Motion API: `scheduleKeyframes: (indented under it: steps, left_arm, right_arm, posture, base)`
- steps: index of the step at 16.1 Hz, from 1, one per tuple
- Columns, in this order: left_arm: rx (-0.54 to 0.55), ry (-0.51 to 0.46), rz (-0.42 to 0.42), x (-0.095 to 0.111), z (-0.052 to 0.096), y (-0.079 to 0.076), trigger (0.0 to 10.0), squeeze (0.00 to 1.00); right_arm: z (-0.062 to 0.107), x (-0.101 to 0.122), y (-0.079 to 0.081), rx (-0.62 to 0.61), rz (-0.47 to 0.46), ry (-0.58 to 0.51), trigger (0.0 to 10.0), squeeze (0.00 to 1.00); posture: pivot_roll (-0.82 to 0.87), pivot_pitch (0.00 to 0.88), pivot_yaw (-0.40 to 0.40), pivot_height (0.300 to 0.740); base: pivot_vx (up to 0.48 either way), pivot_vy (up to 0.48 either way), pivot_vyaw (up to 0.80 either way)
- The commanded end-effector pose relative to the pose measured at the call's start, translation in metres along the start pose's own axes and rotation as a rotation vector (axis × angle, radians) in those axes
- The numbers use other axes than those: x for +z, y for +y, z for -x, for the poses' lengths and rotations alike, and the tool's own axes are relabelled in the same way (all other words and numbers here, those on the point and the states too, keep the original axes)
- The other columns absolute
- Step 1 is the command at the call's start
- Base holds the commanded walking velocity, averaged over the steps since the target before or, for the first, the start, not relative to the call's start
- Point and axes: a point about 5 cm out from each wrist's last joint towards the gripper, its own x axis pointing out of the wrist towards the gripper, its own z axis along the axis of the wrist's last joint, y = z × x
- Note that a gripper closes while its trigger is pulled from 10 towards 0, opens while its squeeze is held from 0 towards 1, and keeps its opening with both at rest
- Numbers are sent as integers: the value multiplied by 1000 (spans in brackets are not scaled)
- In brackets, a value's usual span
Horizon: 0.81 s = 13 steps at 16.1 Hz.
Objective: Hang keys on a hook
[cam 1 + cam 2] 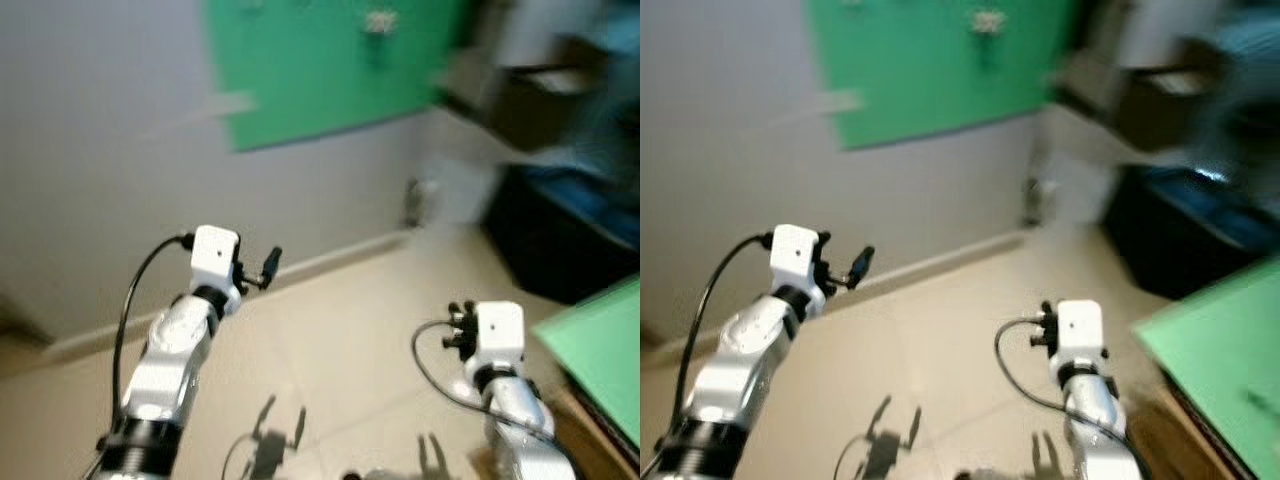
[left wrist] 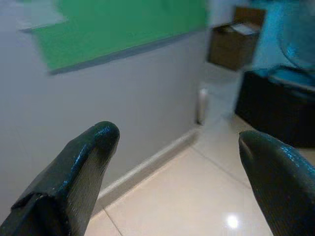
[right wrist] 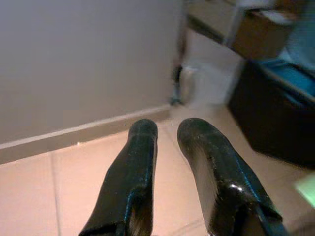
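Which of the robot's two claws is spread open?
The left end effector: its two black fingers stand far apart. The right end effector has its fingers nearly together, holding nothing.

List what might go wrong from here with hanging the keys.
The head views are blurred, so judging the small pale fitting on the green board could fail. The left gripper is open and holds nothing, and the right gripper is nearly shut with nothing between its fingers. Both are low, far below the board.

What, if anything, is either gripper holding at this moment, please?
Nothing: the left gripper is open and empty, and the right gripper is closed with nothing between its fingers.
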Motion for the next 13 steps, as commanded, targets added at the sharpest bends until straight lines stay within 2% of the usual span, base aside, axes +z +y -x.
scheduleKeyframes:
  steps: [1,9,12,13]
  left_arm:
    - [-27,-25,13,7,-4,-4,10000,0]
    - [-15,-20,23,5,-11,-5,10000,0]
    - [-16,-18,21,6,-17,-6,10000,0]
    - [-23,-21,26,8,-20,-8,10000,0]
  right_arm:
    - [1,1,-1,-5,8,-5,10000,0]
    - [7,0,-3,-35,1,-8,10000,0]
    - [15,-3,-5,-41,5,-4,10000,0]
    - [22,-5,-1,-31,4,0,10000,0]
  posture:
    - [-45,0,92,740]
    - [-68,0,101,740]
    - [-82,0,107,740]
    - [-106,0,123,732]
  base:
    - [0,-277,-581]
    - [0,0,-583]
    - [0,0,-583]
    - [0,0,-481]
